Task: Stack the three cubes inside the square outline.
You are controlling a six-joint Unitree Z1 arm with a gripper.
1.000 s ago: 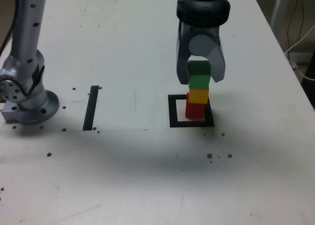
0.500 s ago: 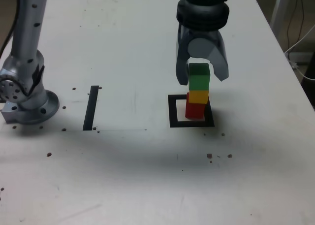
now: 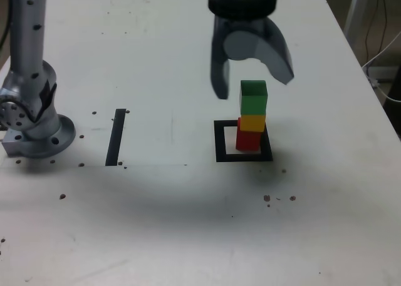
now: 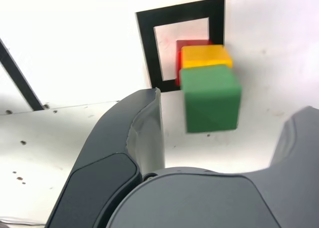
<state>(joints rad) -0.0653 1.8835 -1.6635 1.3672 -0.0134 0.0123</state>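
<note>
Nearest in the exterior view lies the bare front of the bench [image 3: 156,236]. Beyond it is the black square frame [image 3: 220,148], with the red cube [image 3: 248,142] inside, up against the frame's right-hand band in that view; whether it overlaps the black cannot be told for certain. It sits lowest, serving as the base that fixes where the whole stack stands. The yellow cube [image 3: 252,123] rests on it and carries the green cube [image 3: 254,104], slightly offset but apparently well enough supported for the column to stand unaided.

Farther back and above, the fingers [image 3: 220,73] are spread open and hold nothing. That wide spread presumably lets them leave the green cube without dragging it. They stand clear of it in the wrist view too, one to either side. The gripper body [image 3: 243,1] reaches in from the top of the exterior view, fingers pointing down and tilted a little. The stacking looks done; the likely next move is to withdraw, the main risk being a finger brushing the top cube.
</note>
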